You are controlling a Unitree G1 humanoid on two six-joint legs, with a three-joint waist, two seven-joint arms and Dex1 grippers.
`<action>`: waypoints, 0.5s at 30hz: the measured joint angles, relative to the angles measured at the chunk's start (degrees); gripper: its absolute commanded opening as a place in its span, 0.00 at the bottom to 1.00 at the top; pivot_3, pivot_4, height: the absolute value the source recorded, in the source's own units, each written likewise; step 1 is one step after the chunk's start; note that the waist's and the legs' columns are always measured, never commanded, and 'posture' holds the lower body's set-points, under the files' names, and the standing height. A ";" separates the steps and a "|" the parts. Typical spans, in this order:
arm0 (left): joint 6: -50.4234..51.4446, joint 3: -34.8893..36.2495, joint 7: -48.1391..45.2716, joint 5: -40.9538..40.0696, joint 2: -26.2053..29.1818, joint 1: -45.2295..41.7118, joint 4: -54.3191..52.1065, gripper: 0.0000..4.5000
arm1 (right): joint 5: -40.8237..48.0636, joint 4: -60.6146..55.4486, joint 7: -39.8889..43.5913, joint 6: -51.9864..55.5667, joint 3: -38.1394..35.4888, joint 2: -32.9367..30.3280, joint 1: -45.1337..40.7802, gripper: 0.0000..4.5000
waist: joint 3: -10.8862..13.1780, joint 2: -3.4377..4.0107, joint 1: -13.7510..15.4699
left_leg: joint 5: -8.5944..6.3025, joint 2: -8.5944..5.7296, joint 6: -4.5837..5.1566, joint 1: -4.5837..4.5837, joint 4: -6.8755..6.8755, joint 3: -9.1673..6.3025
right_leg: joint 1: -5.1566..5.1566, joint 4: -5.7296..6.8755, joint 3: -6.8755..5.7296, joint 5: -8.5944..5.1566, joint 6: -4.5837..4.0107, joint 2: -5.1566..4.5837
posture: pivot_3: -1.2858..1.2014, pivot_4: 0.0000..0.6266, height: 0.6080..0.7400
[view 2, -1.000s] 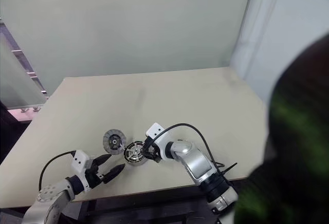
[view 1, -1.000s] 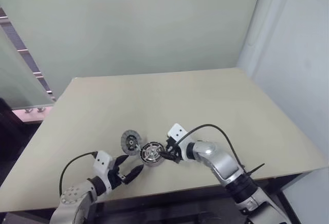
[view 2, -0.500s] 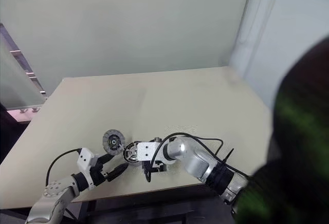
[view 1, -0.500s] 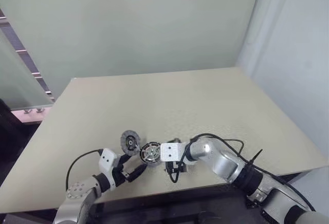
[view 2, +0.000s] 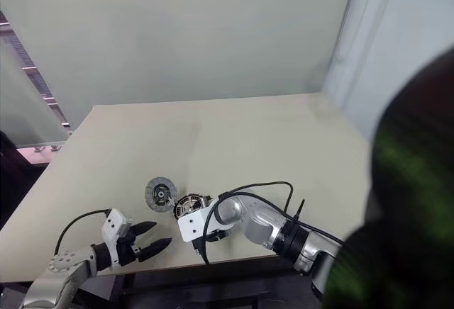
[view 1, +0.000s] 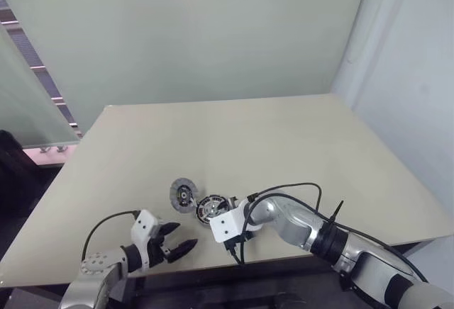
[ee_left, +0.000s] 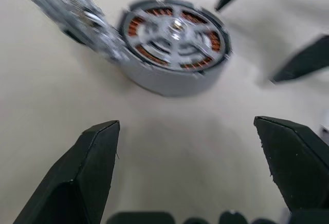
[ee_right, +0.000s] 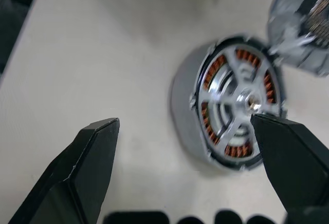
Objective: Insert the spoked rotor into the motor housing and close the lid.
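The motor housing (view 1: 209, 208) lies flat near the table's front edge. The spoked rotor (ee_left: 176, 26) sits inside it, with copper windings showing between its silver spokes. The lid (view 1: 183, 194) leans tilted against the housing's left rim. My left gripper (view 1: 174, 247) is open and empty, short of the housing on its near left. My right gripper (ee_right: 185, 124) is open too, with the housing just ahead of its fingers and nothing held. Its white wrist block (view 1: 225, 227) sits right beside the housing. The right gripper's fingertips (ee_left: 303, 59) show beyond the housing in the left wrist view.
The beige table (view 1: 284, 146) stretches far behind the parts, and its front edge (view 1: 284, 258) runs close below both grippers. A black cable (view 1: 291, 188) loops over my right arm. A glass partition (view 1: 28, 103) stands off the table's left side.
My right wrist has rolled over, its white block now facing up, and it has slid towards the front edge at the housing's near right. Its fingers have come away from the housing.
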 measured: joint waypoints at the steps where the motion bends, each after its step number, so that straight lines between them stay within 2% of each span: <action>1: 0.54 -0.26 -0.26 -0.06 0.14 0.00 -0.35 1.00 | -0.85 0.44 0.04 -0.22 0.08 0.13 0.00 0.99 | 0.00 0.00 0.00 | 0.00 0.01 0.00 0.00 0.00 0.00 | 0.00 0.00 0.00 0.00 0.00 0.00 | 0.52 0.00 1.00; 9: 2.74 -1.20 -1.34 -0.43 0.65 0.02 -2.04 1.00 | -4.82 3.04 0.13 -1.46 0.07 1.97 -0.01 0.99 | -0.01 -0.01 -0.01 | 0.00 0.00 0.00 0.01 0.00 -0.01 | 0.02 0.00 0.00 0.00 0.00 0.00 | 0.52 0.00 1.00; 12: 2.72 -1.20 -1.28 -0.39 0.65 0.01 -2.04 1.00 | -5.36 4.66 0.01 -2.15 -0.30 3.11 -0.02 0.85 | -0.02 -0.02 -0.03 | 0.02 0.02 -0.03 0.09 0.00 0.00 | 0.07 0.02 0.00 0.00 -0.01 0.01 | 0.52 0.00 1.00; 15: 2.55 -1.21 -1.16 -0.31 0.64 0.00 -2.06 1.00 | -5.63 6.23 -0.12 -2.88 -0.30 3.80 0.21 0.61 | -0.02 -0.02 -0.20 | 0.08 0.06 -0.12 0.12 0.00 0.01 | 0.07 0.07 -0.01 -0.06 -0.11 0.03 | 0.52 0.00 1.00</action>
